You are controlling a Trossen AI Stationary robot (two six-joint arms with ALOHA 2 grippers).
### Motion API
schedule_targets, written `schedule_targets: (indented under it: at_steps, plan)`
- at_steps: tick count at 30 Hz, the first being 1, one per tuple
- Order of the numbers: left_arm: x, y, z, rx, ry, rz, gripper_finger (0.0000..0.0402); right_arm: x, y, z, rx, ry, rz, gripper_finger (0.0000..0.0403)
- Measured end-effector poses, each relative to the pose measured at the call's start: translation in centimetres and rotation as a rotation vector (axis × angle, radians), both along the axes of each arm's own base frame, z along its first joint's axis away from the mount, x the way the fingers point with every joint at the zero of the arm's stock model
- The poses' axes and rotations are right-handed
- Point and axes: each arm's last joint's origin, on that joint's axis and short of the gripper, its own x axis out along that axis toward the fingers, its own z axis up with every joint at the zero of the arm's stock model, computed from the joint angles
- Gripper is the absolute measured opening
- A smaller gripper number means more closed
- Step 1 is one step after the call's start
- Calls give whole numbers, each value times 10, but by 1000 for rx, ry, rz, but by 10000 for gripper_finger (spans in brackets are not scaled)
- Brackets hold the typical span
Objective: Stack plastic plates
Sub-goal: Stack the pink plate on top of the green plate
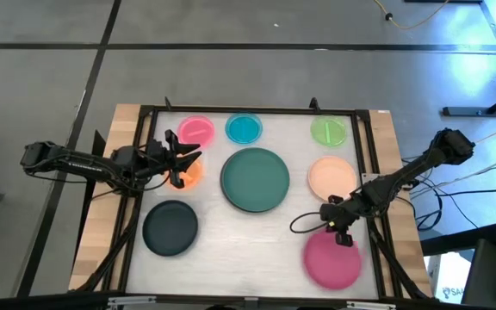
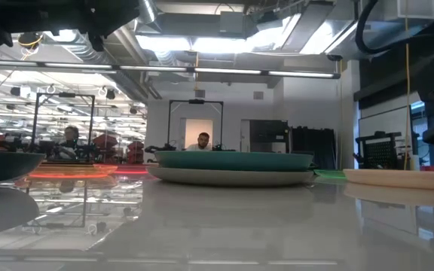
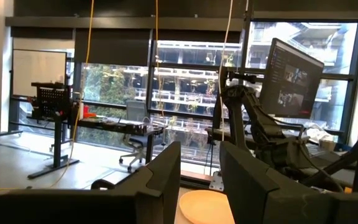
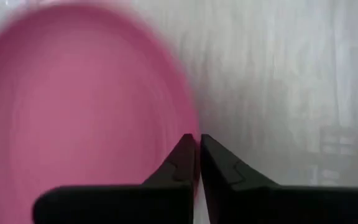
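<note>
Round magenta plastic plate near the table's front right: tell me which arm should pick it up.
Right. The right gripper, fingers shut, grips the round magenta plastic plate's rim, while the left gripper is open over the small orange plate across the table.

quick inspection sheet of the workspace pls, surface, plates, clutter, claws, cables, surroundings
surface: pale table top in a dark frame, on a wooden bench.
job's things: teal plate on a grey plate at centre; pink plate, blue plate, green plate along the far edge; peach plate, magenta plate, black plate lie singly; orange plate partly under the left arm.
clutter: nothing seen.
claws: left claw open, above the orange plate; right claw shut, at the magenta plate's edge.
cables: black loop beside the right arm; more on the floor.
surroundings: two people at desks in the background.
</note>
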Motion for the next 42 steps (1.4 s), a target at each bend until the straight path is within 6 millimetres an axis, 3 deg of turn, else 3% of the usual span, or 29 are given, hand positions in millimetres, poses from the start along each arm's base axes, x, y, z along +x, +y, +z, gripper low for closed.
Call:
schedule_targets:
  at_steps: [5,13,21,28,35,42]
  plan:
    - [0,0,0,0,0,0,105,4,2,9,-11,-20,-10,18]
    - [0,0,0,0,-1,0,105,34,-9,55,-54,-209,-32,7]
    - [0,0,0,0,-2,0,105,65,-48,101,-230,-425,-168,2]
    - [0,0,1,4,-4,1,105,83,-95,122,-310,-608,-427,5]
    - [0,0,0,5,-4,2,105,97,-137,115,-386,-622,-548,5]
    - [0,0,1,5,-4,2,105,122,-162,84,-378,-567,-557,5]
